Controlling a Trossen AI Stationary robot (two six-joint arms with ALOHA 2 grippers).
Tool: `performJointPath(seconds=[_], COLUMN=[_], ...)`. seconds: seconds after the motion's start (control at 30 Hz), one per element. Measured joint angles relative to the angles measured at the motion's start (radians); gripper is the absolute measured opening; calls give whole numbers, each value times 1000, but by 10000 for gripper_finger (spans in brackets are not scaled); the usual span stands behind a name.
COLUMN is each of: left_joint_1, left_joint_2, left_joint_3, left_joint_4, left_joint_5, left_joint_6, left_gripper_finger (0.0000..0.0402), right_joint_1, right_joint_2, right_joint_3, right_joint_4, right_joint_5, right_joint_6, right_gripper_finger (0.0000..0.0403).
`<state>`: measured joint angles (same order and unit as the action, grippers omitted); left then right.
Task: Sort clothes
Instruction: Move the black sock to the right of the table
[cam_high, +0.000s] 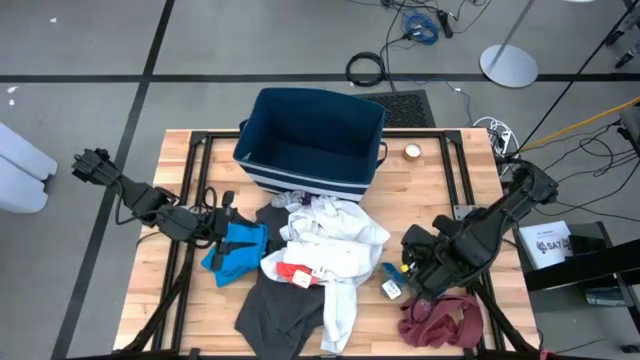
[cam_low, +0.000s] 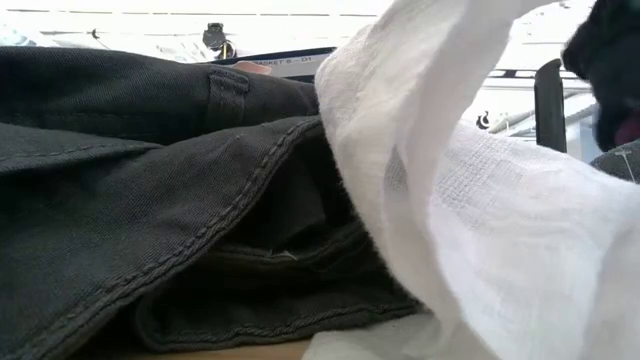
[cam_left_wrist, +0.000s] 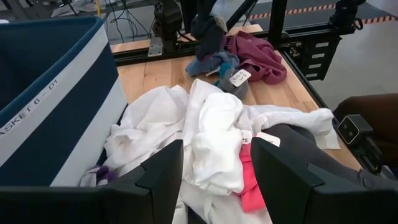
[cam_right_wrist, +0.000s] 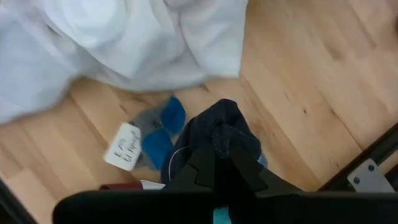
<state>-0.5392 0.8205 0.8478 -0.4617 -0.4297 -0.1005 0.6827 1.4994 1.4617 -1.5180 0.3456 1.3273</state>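
On the wooden bench (cam_high: 190, 330), the clothes lie heaped in front of a dark blue bin (cam_high: 312, 140): a white garment (cam_high: 330, 240) in the middle, a bright blue top (cam_high: 236, 250) at its left, a dark grey garment (cam_high: 280, 315) nearer the front edge, and a maroon top (cam_high: 442, 320) at the front right. The left end effector (cam_high: 222, 226) hovers over the blue top with its 2 fingers (cam_left_wrist: 163, 177) spread apart. The right end effector (cam_right_wrist: 216, 163) is pressed together, pinching a dark navy piece of cloth (cam_right_wrist: 219, 134) above grey-blue socks (cam_right_wrist: 159, 134) with a paper tag.
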Motion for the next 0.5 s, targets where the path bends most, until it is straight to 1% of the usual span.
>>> performJointPath(seconds=[0.1,0.23,0.33,0.5], left_joint_1=[0,0,0,0], left_joint_2=[7,13,15,19], left_joint_3=[0,0,0,0], left_joint_4=[0,0,0,0], left_joint_5=[0,1,1,1], left_joint_6=[0,0,0,0], left_gripper_finger=[198,198,198,198], right_joint_1=[-2,-2,-2,-2], right_joint_2=[1,0,1,0], right_joint_3=[-61,-122,-145,-145], right_joint_4=[1,38,95,187], right_joint_5=[-57,-73,-116,-142], right_joint_6=[26,55,48,30], right_gripper_finger=[4,11,26,62])
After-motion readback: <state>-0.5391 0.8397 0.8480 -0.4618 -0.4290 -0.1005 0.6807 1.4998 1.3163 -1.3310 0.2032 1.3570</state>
